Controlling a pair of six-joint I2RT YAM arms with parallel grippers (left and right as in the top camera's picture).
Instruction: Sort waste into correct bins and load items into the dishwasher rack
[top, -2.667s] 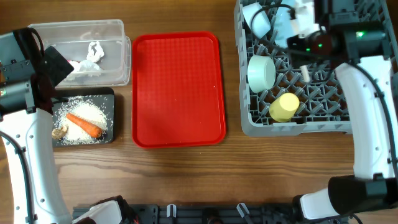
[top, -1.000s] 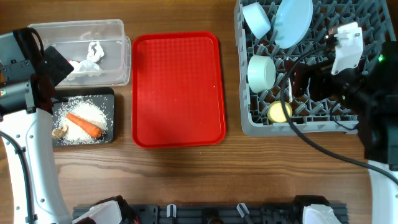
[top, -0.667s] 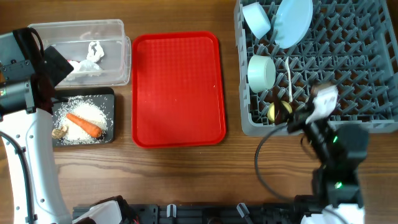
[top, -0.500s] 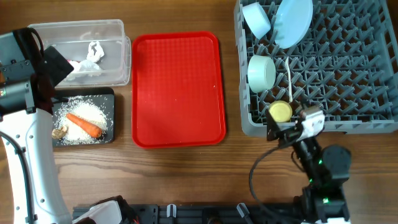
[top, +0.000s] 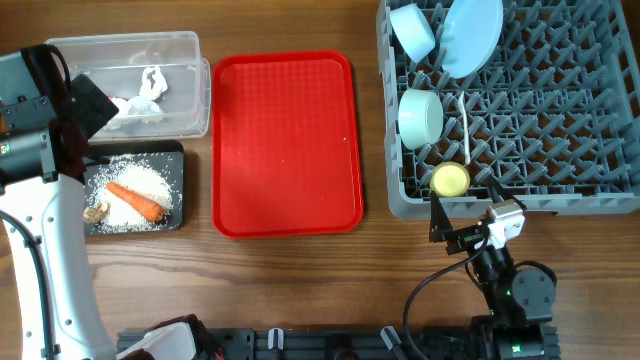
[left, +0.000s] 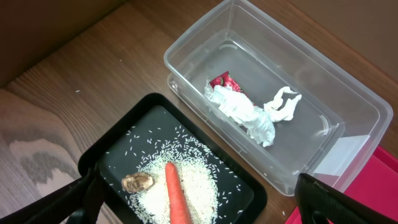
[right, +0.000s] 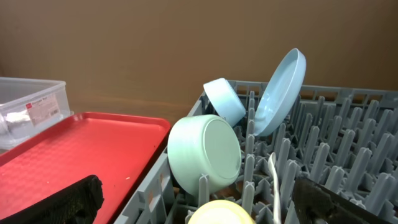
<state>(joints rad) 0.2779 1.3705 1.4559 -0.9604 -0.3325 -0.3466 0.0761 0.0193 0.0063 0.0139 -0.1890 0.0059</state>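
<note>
Leaning blue plate in the dishwasher rack

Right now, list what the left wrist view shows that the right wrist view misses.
Left wrist only: the black tray with rice, carrot and brown scrap, plus the red wrapper and tissue inside the clear tub. Right wrist only: the dishwasher rack holding the plate, blue bowl, green bowl, yellow cup and spoon. Both: the clear tub and a part of the red tray.

Red tray, grey grid rack, light blue plate, pale green bowl, yellow cup, orange carrot, white rice, black tray.
</note>
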